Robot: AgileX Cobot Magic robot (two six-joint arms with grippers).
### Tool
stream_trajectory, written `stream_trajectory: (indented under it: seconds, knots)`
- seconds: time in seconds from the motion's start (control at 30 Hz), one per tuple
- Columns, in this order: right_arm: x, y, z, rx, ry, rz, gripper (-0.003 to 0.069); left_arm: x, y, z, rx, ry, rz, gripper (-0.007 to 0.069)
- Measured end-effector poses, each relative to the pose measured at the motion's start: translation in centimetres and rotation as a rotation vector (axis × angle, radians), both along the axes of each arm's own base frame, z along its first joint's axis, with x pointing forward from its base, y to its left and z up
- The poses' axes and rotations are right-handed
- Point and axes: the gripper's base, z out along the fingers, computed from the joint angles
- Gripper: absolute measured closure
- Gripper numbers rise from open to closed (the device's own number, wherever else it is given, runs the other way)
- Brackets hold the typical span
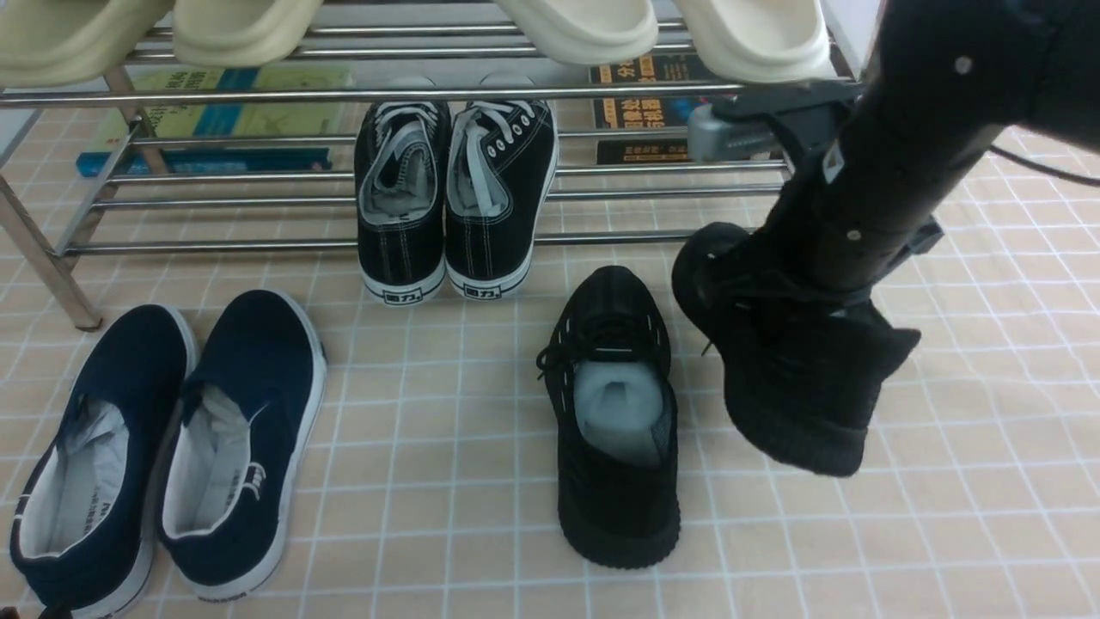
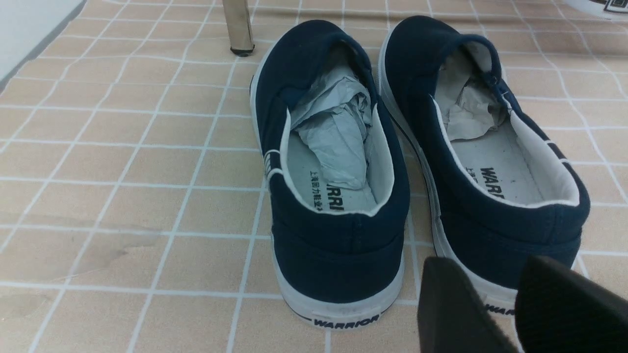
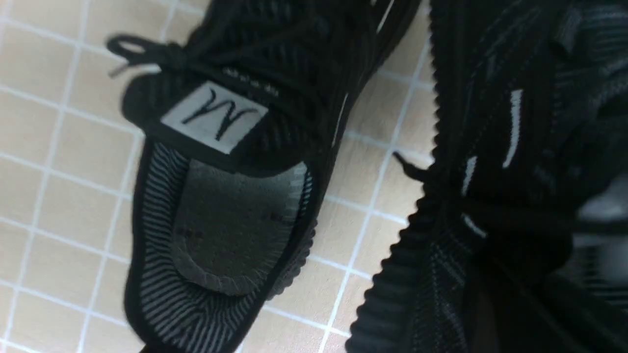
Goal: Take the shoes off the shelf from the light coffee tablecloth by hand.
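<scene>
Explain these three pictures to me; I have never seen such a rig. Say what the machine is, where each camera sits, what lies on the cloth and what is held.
This is a robot with two arms for grasping things. The wide picture looks forward from between the arms; the other two come from cameras on the wrists. On the tiled-pattern tablecloth stand a chrome shoe rack, a pair of navy slip-ons and one black knit sneaker. Black canvas sneakers sit on the rack's lower bars, cream slippers on top. The right arm holds the second knit sneaker tilted, beside its mate; the right wrist camera shows both close up. The left arm's two fingers are open and empty, near the navy pair's heels.
</scene>
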Motion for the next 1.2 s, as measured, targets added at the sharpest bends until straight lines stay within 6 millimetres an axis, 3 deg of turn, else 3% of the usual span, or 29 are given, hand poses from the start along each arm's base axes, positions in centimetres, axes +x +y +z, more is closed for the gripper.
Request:
stream_trajectory:
  seconds: [0.47,0.87,1.2]
  knots:
    - [1.5,1.1,-5.5,-0.052,0.143,-0.006,0.0635,0.0,0.0,0.0,0.000,0.000,0.000,0.0385]
    - [2.1,2.4,-7.4,0.058,0.200,-0.100,0.0622,0.0,0.0,0.0,0.000,0.000,0.000,0.0385]
    - [1.7,2.5,-7.2,0.070,0.264,-0.152,0.0607,0.0,0.0,0.0,0.000,0.000,0.000,0.0385]
